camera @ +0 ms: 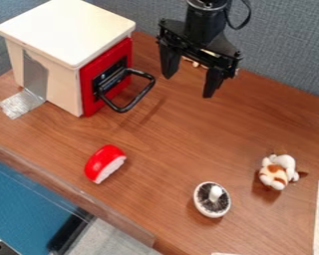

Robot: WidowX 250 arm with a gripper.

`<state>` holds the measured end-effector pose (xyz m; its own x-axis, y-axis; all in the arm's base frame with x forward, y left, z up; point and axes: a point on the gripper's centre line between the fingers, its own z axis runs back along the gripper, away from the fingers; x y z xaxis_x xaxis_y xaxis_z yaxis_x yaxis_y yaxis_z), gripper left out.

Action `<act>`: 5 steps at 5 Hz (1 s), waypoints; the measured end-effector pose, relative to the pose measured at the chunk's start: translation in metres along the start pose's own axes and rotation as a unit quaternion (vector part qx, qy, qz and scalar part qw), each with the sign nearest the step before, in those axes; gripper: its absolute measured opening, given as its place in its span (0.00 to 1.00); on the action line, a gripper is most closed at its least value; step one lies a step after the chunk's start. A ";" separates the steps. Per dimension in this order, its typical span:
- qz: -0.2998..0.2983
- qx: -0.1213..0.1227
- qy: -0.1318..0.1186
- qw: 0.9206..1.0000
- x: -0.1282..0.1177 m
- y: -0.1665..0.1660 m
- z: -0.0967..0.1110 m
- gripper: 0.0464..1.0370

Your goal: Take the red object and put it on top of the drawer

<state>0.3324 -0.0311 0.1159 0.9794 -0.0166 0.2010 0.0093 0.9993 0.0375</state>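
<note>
The gripper hangs at the upper middle, to the right of the drawer box, its two black fingers spread wide with nothing between them. The red object, with a white underside, lies on the wooden table near its front edge, well below and left of the gripper. At the upper left stands the drawer, a white box with a flat top, a red front and a black loop handle. The drawer is shut, and its top is bare.
A mushroom toy lies at the lower middle of the table. To its right is a small white and brown plush toy. Silver tape holds the box's left side. Behind the gripper lies a small light item, partly hidden.
</note>
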 end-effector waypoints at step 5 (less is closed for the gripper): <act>-0.025 0.040 0.062 0.997 -0.099 0.060 -0.081 0.96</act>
<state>0.2523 0.0332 0.0192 0.9955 -0.0576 0.0753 0.0481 0.9913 0.1228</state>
